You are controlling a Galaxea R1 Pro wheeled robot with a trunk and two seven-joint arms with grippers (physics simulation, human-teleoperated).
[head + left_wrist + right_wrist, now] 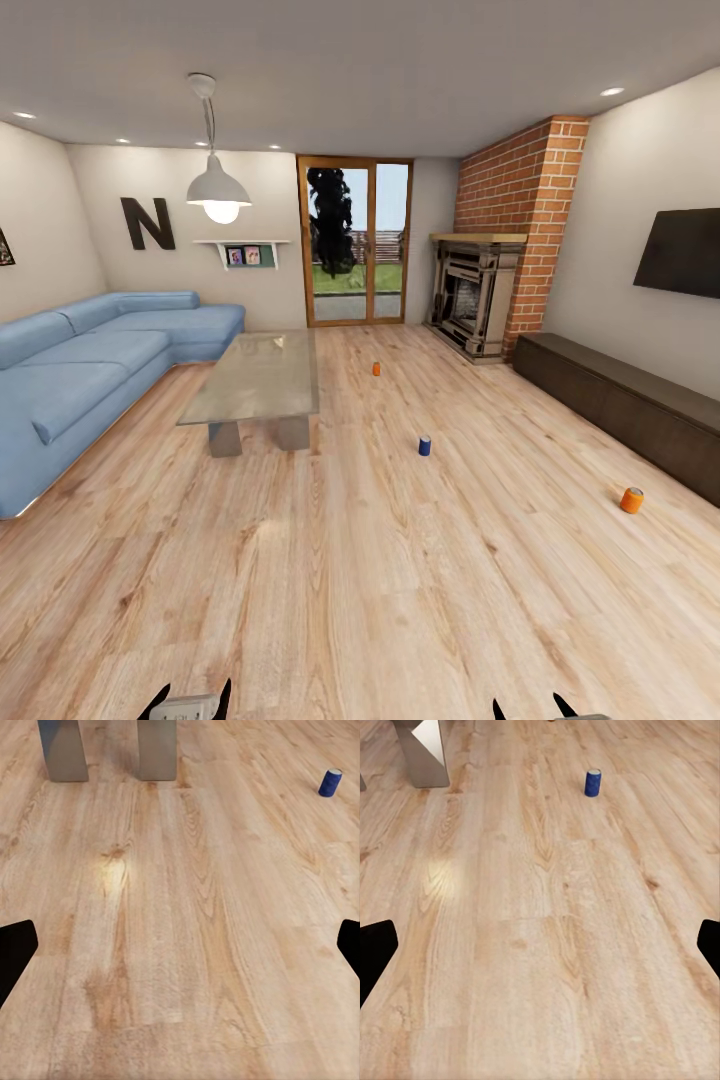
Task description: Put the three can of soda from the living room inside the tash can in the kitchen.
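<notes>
I am in the living room, with three soda cans on its wood floor. A small orange can (375,369) stands far ahead, right of the grey low table (262,375). The dark blue can (425,445) stands nearer, and appears again in the wrist views (330,783) (593,783). A second orange can (631,500) stands upright at the right, by the dark low cabinet. My left gripper (192,698) (180,952) and right gripper (530,708) (540,952) hang open and empty over bare floor, well short of every can. The tash can and the kitchen are out of view.
A blue corner sofa (80,370) fills the left side. The red-brick fireplace (480,295) and glazed wooden doors (355,240) stand at the back. A dark low cabinet (620,400) runs under the wall TV (680,252). The table's legs (64,750) stand ahead on the left.
</notes>
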